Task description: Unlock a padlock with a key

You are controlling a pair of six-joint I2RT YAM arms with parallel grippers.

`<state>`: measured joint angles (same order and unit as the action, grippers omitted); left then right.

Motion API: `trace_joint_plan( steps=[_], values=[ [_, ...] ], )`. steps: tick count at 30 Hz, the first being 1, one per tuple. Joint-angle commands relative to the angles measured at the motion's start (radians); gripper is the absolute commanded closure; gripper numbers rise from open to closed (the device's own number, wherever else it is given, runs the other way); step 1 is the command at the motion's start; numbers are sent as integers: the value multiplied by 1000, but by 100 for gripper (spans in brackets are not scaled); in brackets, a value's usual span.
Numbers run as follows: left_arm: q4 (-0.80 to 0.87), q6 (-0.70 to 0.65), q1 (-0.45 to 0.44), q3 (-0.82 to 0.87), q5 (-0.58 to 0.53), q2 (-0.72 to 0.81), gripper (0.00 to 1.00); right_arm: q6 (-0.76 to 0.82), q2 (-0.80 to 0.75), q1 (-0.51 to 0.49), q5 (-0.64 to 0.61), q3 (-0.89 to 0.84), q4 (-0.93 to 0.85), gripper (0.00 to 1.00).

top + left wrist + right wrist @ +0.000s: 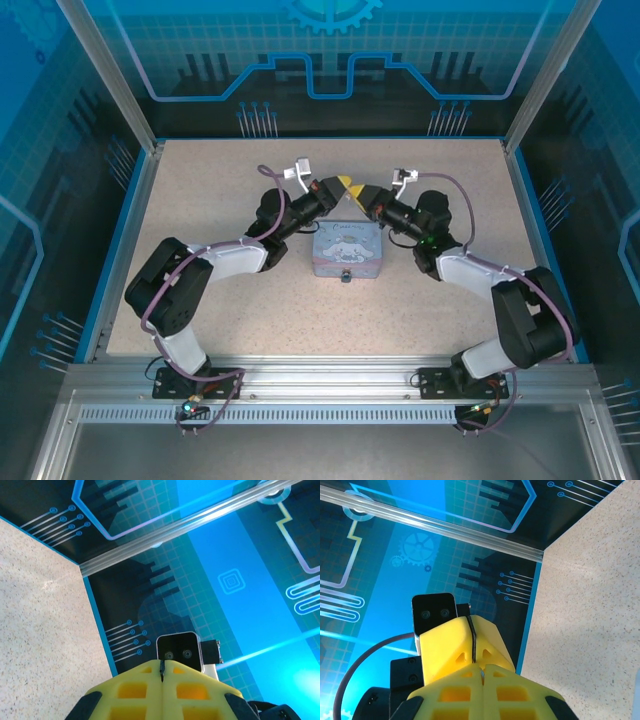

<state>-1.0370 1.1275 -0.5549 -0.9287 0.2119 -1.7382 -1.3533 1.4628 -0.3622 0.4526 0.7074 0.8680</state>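
Both arms are folded in over the middle of the table point(200, 190), elbows bent outward, forearms angling toward each other. The wrists meet above the far edge of the pale blue-grey box point(330, 248).

The left gripper point(343, 183) points right, and the right gripper point(361, 193) points left. The two yellow tips come nose to nose, touching or very nearly so.

From the left wrist, the yellow fingers point(135, 680) are pressed flat together, seam tight. A thin dark sliver point(161, 666) sits right at the tip of that seam. It might be the key, but it is too small to say.

From the right wrist it looks much the same. The yellow fingers point(455, 690) are closed up with no gap between them, and the other arm's closed tip sits right against their nose. I can't tell whether anything is pinched there.

Down on the box, a tiny dark thing that looks like the padlock point(347, 276) sits at the middle of the near face. It is well below both grippers, and neither touches it.
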Motion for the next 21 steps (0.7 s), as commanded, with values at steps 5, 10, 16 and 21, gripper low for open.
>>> trace_joint_plan(
  steps=[5, 10, 16, 21],
  values=[
    [50, 2, 76, -23, 52, 101, 75, 71, -98, 58, 59, -61, -51, 100],
    [356, -143, 89, -21, 95, 246, 66, 134, -155, 89, 94, -78, -165, 100],
    [736, -325, 84, 7, 88, 383, 55, 227, -235, 126, 128, -113, -345, 100],
    [852, -401, 35, 113, 63, 477, 40, 296, -284, 143, 139, -159, -451, 100]
  ],
)
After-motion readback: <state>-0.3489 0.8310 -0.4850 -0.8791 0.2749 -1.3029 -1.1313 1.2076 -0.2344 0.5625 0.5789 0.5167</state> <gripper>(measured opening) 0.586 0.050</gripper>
